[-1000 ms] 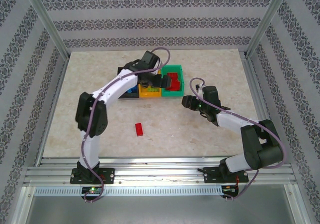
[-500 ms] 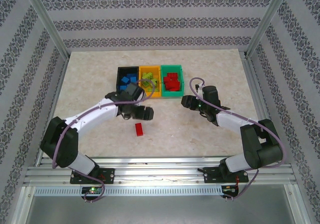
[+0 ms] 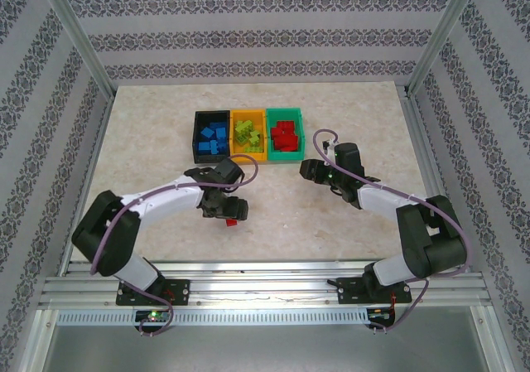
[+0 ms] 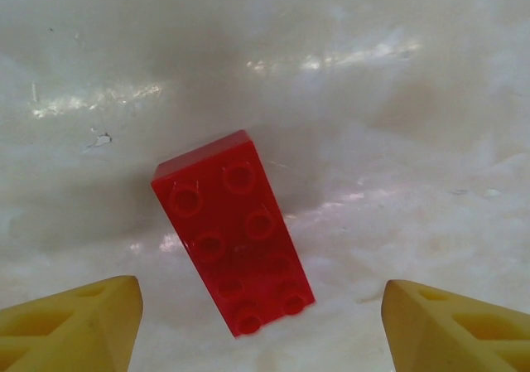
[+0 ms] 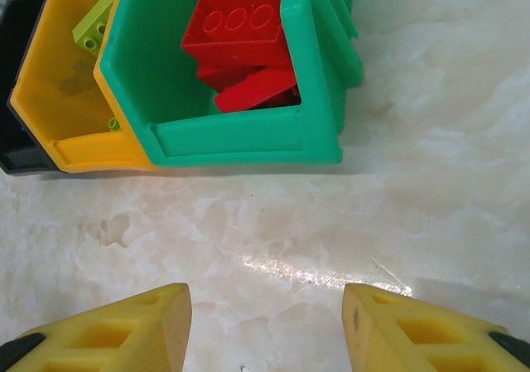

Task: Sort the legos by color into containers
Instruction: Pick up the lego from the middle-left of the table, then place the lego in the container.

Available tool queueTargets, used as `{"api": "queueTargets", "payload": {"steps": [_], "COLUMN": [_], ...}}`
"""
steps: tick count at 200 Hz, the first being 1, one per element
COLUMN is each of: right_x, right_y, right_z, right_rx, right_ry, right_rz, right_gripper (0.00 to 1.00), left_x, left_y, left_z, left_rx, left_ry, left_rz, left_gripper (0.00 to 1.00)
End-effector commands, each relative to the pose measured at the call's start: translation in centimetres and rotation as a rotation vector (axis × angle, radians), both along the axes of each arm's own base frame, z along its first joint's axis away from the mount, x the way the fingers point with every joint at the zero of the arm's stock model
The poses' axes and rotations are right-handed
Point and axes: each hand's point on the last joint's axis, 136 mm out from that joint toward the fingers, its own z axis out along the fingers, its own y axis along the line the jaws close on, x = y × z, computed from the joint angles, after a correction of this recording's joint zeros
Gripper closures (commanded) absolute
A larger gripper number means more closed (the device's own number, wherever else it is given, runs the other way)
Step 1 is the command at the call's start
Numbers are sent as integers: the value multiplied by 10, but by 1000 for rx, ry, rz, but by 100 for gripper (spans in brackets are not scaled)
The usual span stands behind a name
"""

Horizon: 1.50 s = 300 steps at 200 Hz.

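One red lego lies on the table, untouched, inside my left tool's spread jaws; my right tool stands spread, green bin ahead.

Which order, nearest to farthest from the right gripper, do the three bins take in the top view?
1. green bin, rightmost in the row, just beyond the right gripper.
2. orange-yellow bin, in the middle.
3. black bin, leftmost.
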Motion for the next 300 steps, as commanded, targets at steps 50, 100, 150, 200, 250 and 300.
{"api": "queueTargets", "payload": {"steps": [50, 100, 150, 200, 250, 300], "right_x": [1, 1, 1, 1, 2, 3], "right_y": [-1, -1, 0, 1, -1, -1], "right_z": [1, 0, 0, 0, 0, -1], "right_rx": [21, 23, 28, 28, 24, 21], "right_ry": [-3, -1, 0, -1, -3, -2], "right_rz": [-3, -2, -1, 1, -3, -4], "right_gripper": [48, 48, 48, 48, 48, 48], "left_x": [6, 17, 42, 92, 153, 212], "left_y": [-11, -23, -44, -76, -104, -127], "left_z": [-16, -2, 19, 46, 79, 105], "left_rx": [34, -24, -86, -119, -140, -231], "left_ry": [52, 1, -77, -170, -247, -285], "left_rz": [-17, -21, -34, -78, -108, -109], "left_gripper": [49, 65, 68, 67, 67, 66]}}
